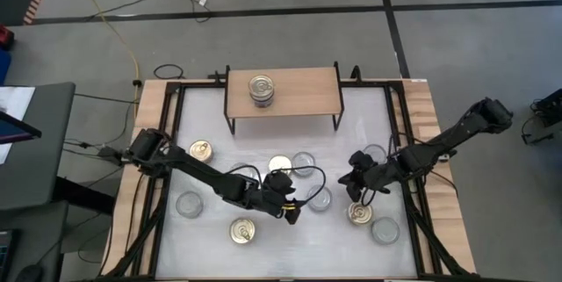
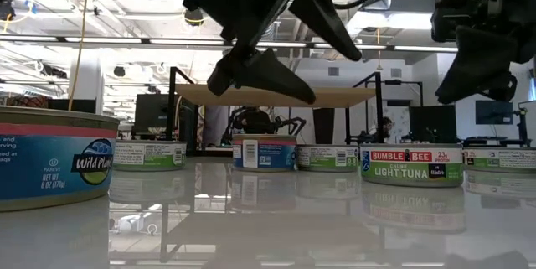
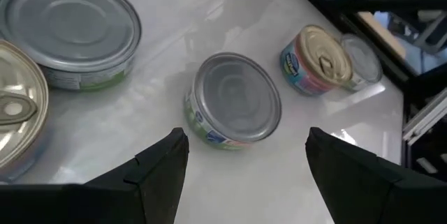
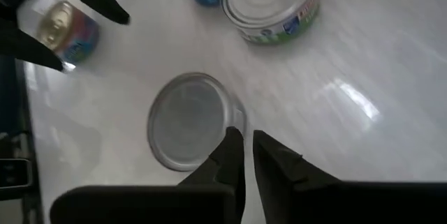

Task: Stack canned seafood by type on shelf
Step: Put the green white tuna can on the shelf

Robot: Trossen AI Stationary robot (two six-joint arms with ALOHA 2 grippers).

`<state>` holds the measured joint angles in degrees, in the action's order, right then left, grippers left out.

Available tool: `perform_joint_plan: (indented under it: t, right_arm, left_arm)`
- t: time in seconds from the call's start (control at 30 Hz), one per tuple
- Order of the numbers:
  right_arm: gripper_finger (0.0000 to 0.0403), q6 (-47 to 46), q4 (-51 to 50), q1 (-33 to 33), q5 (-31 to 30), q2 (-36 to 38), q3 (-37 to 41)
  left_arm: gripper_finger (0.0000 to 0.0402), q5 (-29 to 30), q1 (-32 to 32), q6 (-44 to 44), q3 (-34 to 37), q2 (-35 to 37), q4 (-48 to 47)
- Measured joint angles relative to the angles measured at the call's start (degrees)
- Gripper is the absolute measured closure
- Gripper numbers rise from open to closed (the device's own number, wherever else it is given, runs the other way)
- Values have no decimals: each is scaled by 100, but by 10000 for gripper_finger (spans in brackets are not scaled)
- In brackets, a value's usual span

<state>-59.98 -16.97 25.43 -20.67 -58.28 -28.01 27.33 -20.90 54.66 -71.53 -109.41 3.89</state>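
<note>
We hover the left gripper (image 3: 241, 158), jaws wide and empty, over a silver-lidded tin (image 3: 234, 98) mid-table, short of the shelf (image 1: 283, 90); rigid, dense, slick-walled, it wants gripping across its sides; the right gripper (image 4: 244, 151), barely parted, holds nothing.

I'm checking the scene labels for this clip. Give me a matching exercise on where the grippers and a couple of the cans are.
Things:
1. left gripper
2. right gripper
3. stacked cans
4. gold-lidded can

Places or states:
A. over the right side of the table
B. on the table, near its front edge
C. fingers wide apart, above a silver-lidded can
D. on the wooden shelf

Pairs: 1-C, 2-A, 3-D, 4-B
</note>
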Motion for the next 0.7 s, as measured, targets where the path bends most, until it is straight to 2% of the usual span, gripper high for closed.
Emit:
perform_joint_plan:
  t: [0.3, 0.53, 0.7]
  right_arm:
    - [331, -30, 666, 105, 3, -576, -2]
    - [253, -20, 977, 205, 32, -948, -4]
    - [205, -622, 1036, 203, 37, -1303, -4]
  left_arm:
    - [127, 4, 158, 198, -7, -13, -1]
    - [127, 9, 164, 378, -4, -13, 13]
    - [127, 9, 168, 703, -4, -13, 100]
